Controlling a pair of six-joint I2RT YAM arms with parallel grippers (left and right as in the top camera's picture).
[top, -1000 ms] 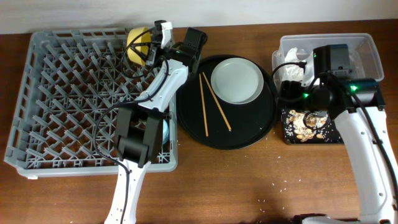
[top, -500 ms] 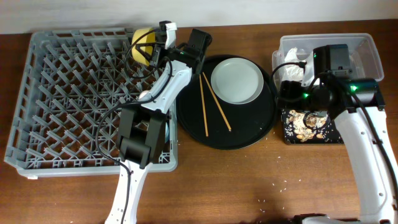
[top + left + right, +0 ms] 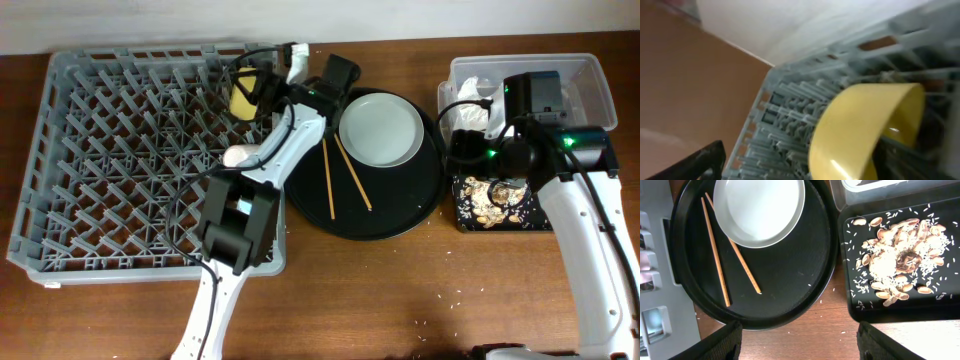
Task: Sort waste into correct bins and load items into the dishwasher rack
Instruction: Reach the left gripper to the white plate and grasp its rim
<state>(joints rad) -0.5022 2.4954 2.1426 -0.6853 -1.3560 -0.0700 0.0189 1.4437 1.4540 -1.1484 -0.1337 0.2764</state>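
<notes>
Yellow round bowl [image 3: 243, 97]: shifted right along far edge of grey pegged rack [image 3: 110, 160], tilted; now seated.
Left gripper [image 3: 262, 92]: opening, letting go of bowl.
Right gripper [image 3: 799, 342]: spread, empty.

a large round black tray [image 3: 400, 205] is set on a brown wooden table [image 3: 400, 300]. tiny white grains [image 3: 455, 291] are scattered over the wood in front of the tray and off to its right. a pale wall [image 3: 400, 15] is seen beyond the tray, past the table's far edge.
</notes>
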